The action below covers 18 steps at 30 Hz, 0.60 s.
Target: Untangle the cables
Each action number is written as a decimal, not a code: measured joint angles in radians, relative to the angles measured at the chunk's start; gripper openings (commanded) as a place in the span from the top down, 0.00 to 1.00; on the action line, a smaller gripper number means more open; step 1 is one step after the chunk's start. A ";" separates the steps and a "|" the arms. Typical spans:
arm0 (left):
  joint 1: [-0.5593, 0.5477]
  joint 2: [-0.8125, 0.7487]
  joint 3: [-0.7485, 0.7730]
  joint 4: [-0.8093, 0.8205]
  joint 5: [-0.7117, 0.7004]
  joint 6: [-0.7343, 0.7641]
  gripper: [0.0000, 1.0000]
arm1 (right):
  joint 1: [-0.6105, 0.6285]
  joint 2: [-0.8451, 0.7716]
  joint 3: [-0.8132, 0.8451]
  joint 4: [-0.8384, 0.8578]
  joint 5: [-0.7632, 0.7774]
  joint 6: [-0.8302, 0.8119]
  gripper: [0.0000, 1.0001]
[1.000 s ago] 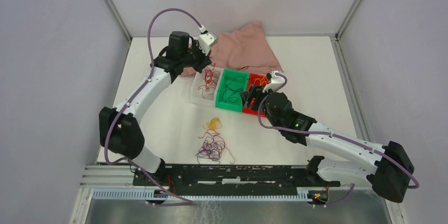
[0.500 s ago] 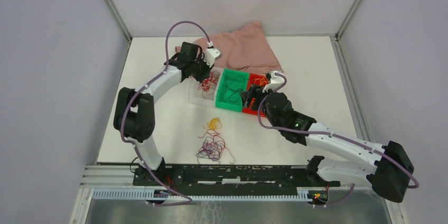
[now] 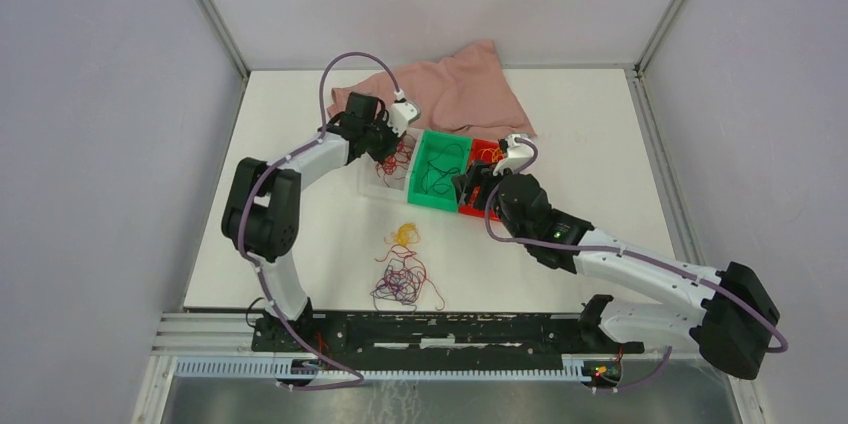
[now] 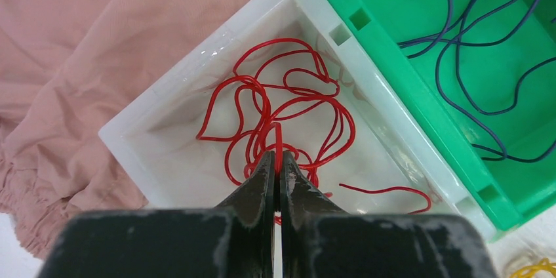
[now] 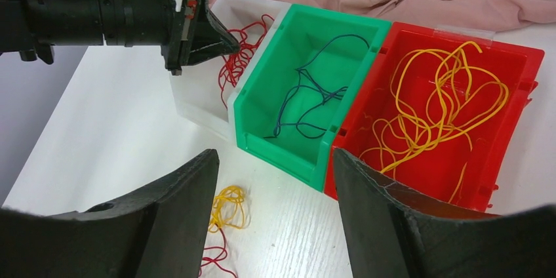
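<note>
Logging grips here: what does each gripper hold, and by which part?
Left gripper pinches a red cable by one loop, over the white bin. Right gripper is open and holds nothing.

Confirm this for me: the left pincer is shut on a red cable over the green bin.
Wrong bin. The left pincer is shut on a red cable over the white bin, beside the green bin; the left wrist view shows it.

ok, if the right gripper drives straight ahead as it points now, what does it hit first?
Probably the near wall of the green bin, framed between its open fingers; depth is unclear.
</note>
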 measured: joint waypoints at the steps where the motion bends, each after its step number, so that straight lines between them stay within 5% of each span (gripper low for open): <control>1: 0.000 0.006 -0.005 0.010 -0.001 0.001 0.86 | -0.002 0.002 0.000 0.003 -0.007 0.000 0.29; 4: -0.002 0.027 -0.006 0.021 -0.006 0.003 0.62 | -0.005 0.021 0.000 0.015 -0.028 0.001 0.28; 10: -0.003 0.040 0.008 0.001 -0.024 0.003 0.35 | -0.006 0.037 0.000 0.020 -0.071 -0.011 0.25; 13: -0.003 0.032 0.052 -0.062 -0.023 0.004 0.06 | -0.006 0.047 0.010 0.003 -0.113 -0.028 0.25; 18: -0.003 -0.036 0.163 -0.189 0.010 -0.006 0.01 | 0.000 0.163 0.088 -0.023 -0.219 -0.047 0.25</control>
